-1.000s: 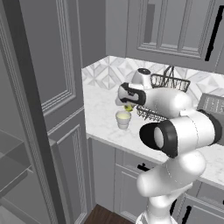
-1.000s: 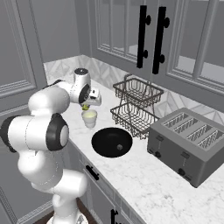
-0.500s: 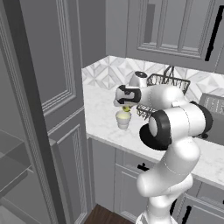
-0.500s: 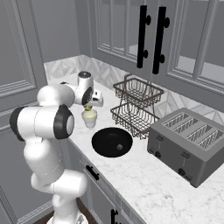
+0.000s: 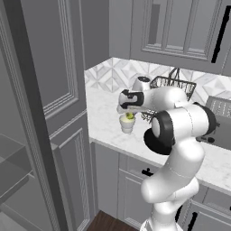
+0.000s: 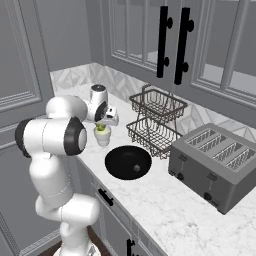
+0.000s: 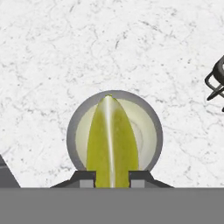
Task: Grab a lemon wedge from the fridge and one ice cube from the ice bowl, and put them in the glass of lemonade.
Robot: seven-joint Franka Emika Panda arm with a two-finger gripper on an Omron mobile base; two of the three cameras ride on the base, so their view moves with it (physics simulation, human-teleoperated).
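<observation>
My gripper (image 5: 130,113) (image 6: 103,124) is shut on the lemon wedge (image 5: 130,116) (image 6: 101,128), a small yellow piece held just above the glass of lemonade (image 5: 127,125) (image 6: 102,137) on the marble counter. In the hand view the lemon wedge (image 7: 111,140) stands between my two fingertips, right over the round mouth of the glass of lemonade (image 7: 70,135); my gripper (image 7: 112,176) points straight down at it. The black ice bowl (image 6: 128,162) lies on the counter just right of the glass. A clear shelf of the fridge (image 5: 13,168) shows at the lower left.
A black wire dish rack (image 6: 157,120) (image 7: 216,83) stands behind the bowl, and a grey toaster (image 6: 217,162) sits further right. Panelled cabinets with black handles (image 6: 172,45) hang above. A tall grey panel (image 5: 49,90) borders the counter's left end.
The arm's elbow has swung closer over the counter, and the hand with the lemon wedge has come down a little toward the glass. The jaws stay shut on the wedge.
</observation>
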